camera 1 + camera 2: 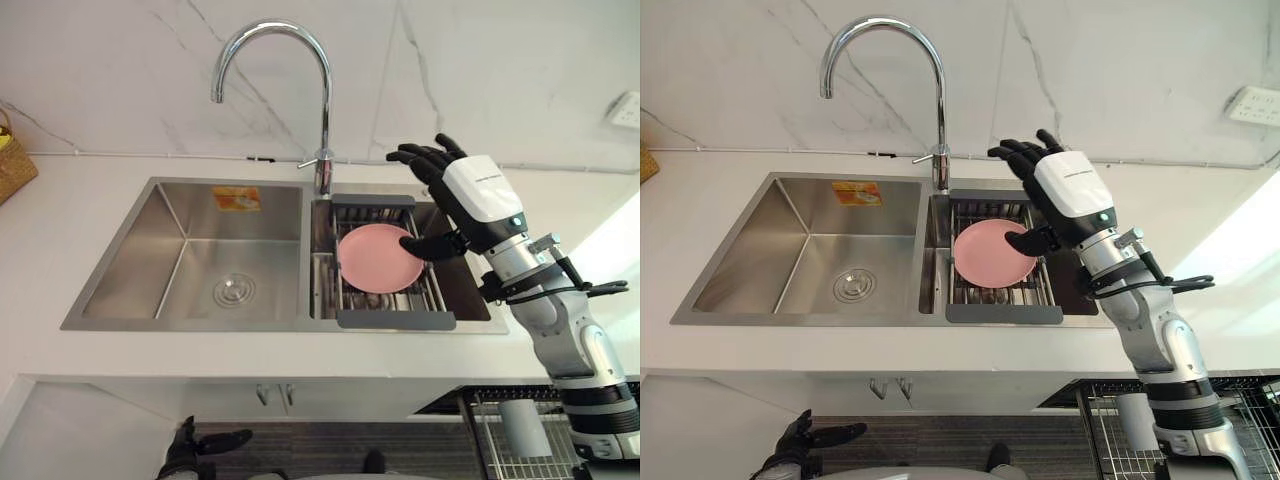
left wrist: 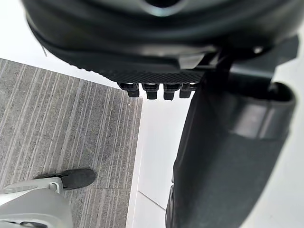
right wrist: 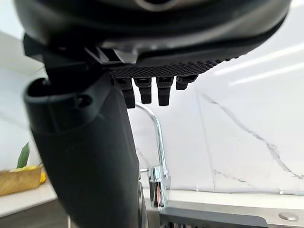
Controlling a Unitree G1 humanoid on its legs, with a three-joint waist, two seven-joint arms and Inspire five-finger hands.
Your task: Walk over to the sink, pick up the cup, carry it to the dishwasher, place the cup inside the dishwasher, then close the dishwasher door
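Observation:
A round pink dish (image 1: 375,258) lies on a grey drain rack (image 1: 395,319) in the right basin of a steel double sink (image 1: 140,250). My right hand (image 1: 478,190) hovers over the right side of that basin, open, fingers stretched toward the back wall. Its thumb (image 1: 425,245) sits just at the dish's right edge; I cannot tell if it touches. My left hand (image 1: 190,450) hangs low in front of the counter, open, holding nothing. The right wrist view looks past the fingers at the tap (image 3: 159,142).
A tall chrome tap (image 1: 325,90) rises between the basins. The left basin holds only its drain (image 1: 233,290). A woven basket (image 1: 12,160) stands at the far left. Below the counter at lower right, a wire dishwasher rack (image 1: 490,440) holds a pale cup (image 1: 523,425).

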